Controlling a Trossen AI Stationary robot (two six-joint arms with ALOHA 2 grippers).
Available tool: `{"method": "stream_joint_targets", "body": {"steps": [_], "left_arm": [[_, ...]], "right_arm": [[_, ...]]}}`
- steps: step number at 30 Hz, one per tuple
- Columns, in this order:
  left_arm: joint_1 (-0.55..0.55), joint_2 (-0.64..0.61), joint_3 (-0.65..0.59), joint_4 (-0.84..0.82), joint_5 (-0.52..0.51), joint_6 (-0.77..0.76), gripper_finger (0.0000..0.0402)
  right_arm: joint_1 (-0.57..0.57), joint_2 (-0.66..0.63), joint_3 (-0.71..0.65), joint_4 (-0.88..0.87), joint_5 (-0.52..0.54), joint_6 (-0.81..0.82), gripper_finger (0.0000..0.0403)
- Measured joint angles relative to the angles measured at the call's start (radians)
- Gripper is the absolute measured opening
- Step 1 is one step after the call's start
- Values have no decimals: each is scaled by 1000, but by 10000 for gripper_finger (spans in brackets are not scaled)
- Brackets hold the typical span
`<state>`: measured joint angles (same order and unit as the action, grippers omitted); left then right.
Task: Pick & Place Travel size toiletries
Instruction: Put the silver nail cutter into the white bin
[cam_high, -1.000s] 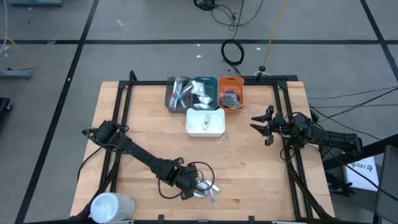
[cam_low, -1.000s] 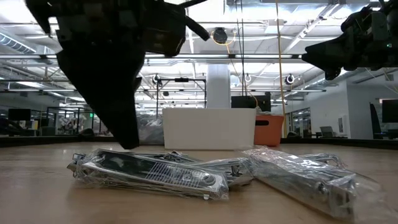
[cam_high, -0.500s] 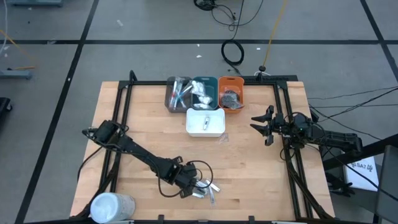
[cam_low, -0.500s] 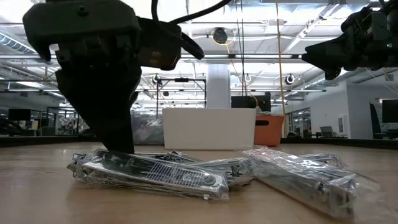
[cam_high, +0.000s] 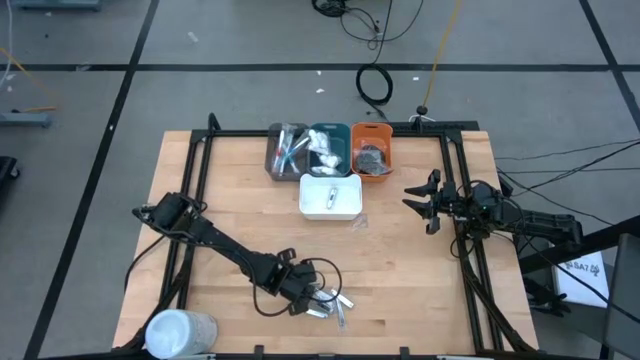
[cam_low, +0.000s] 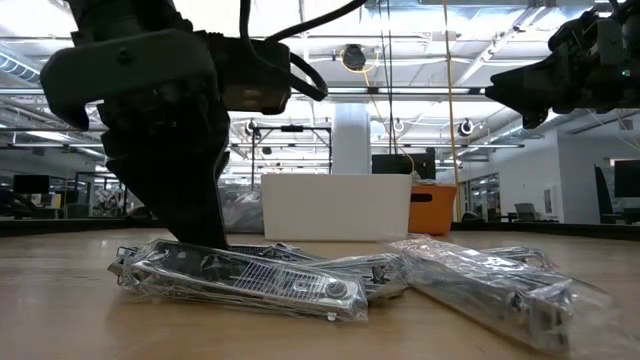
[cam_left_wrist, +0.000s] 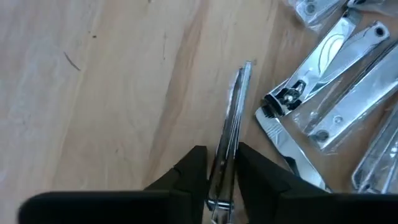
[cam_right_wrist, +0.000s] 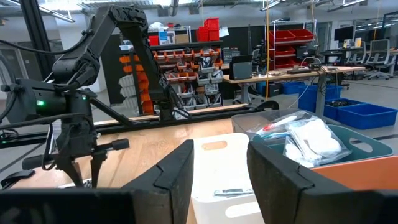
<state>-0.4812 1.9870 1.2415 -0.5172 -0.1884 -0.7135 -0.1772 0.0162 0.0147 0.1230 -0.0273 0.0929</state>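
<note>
Little readable writing shows. The wooden table (cam_high: 230, 210) has open room mid-frame. The left gripper (cam_high: 305, 301), lower centre, pinches a wrapped nail clipper (cam_left_wrist: 229, 134) beside the pile (cam_high: 335, 302). The right gripper (cam_high: 422, 200), right of centre, hangs open.

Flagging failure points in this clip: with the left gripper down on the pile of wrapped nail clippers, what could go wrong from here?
1. The left gripper pinches one wrapped clipper by its thin edge; it could slip or twist out when lifted.
2. The other wrapped clippers lie close beside it, so crinkled wrap might drag a neighbour along.
3. The white tray is far across the table, a long carry for a marginal grip. The right gripper waits, open, off to the side.
</note>
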Motion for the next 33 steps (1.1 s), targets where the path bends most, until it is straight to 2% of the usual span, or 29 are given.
{"method": "stream_joint_targets", "body": {"steps": [3, 5, 8, 15, 19, 22, 27, 33], "left_arm": [[5, 0, 0, 0, -3, 4, 31], [12, 0, 0, 0, -7, -12, 15], [16, 2, -1, 7, -47, -27, 23], [19, -49, -6, 80, -136, 85, 11], [21, -132, -3, 131, -238, 206, 25], [24, -192, -3, 194, -280, 338, 19], [58, -257, -49, 370, -244, 529, 13], [149, -283, -303, 824, -91, 625, 10]], "right_arm": [[0, 0, 0, 0, 0, 0, 141], [0, 0, 0, 0, 0, 0, 141], [0, 0, 0, 0, 0, 0, 141], [0, 0, 0, 0, 0, 0, 141], [0, 0, 0, 0, 0, 0, 141], [0, 0, 0, 0, 0, 0, 141], [0, 0, 0, 0, 0, 0, 141], [0, 0, 0, 0, 0, 0, 141]]}}
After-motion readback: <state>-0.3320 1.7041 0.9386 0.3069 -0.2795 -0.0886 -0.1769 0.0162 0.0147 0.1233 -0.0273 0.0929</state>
